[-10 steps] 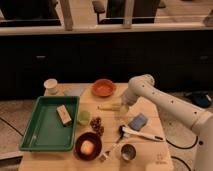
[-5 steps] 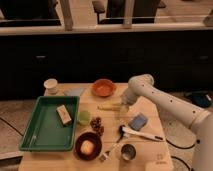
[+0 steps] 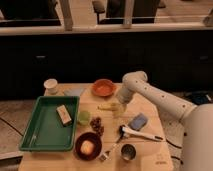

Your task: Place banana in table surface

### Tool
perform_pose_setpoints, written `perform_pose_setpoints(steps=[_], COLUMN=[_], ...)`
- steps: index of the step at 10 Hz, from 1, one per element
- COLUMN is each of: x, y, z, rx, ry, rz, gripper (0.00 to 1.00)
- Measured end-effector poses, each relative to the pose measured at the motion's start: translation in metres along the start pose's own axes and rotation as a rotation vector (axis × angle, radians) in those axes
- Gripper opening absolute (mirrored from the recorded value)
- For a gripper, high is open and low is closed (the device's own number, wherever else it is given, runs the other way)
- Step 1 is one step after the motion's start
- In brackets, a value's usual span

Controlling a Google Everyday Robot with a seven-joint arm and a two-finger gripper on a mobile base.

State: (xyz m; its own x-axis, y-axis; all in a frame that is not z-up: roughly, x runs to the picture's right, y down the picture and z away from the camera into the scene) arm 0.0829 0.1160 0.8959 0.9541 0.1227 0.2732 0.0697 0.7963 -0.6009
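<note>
Banana: small, slim pale yellow banana [image 3: 106,107] lying flat on the light tan wooden plank counter [image 3: 110,123], mid-board below the shallow orange bowl [image 3: 103,88] and outside the green plastic tray [image 3: 29,136].
Gripper: two-finger gripper [image 3: 119,108] at the end of the white arm [image 3: 160,97], low over the counter, just beside the banana's right end; contact too close to call.
Jaws: spread wide, nothing clasped between them.
Why so: low and open reads as an approach — fruit resting on the wood under its own weight, grasp likely still to come.
Surface: crowded board — blue rectangular sponge [image 3: 138,121], white-handled brush [image 3: 141,134], small steel cup [image 3: 128,151], dark round bowl [image 3: 78,150] holding an orange-yellow fruit [image 3: 87,146] near the front.
Room: dim; dark cabinet fronts [image 3: 60,60] behind, pale rail [image 3: 100,29] above, grey floor [image 3: 10,115] at the sides.
</note>
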Motion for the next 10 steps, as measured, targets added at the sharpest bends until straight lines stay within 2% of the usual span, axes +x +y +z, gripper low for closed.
perform_pose_setpoints(steps=[6,7,10], x=[-0.004,-0.004,-0.003], y=[0.0,-0.001,-0.001], z=[0.02,0.023,0.028], rx=[0.006,0.007,0.005], ry=[-0.026,-0.03,-0.041], rz=[-0.06,-0.066,-0.07], gripper=[0.78,0.72,0.42])
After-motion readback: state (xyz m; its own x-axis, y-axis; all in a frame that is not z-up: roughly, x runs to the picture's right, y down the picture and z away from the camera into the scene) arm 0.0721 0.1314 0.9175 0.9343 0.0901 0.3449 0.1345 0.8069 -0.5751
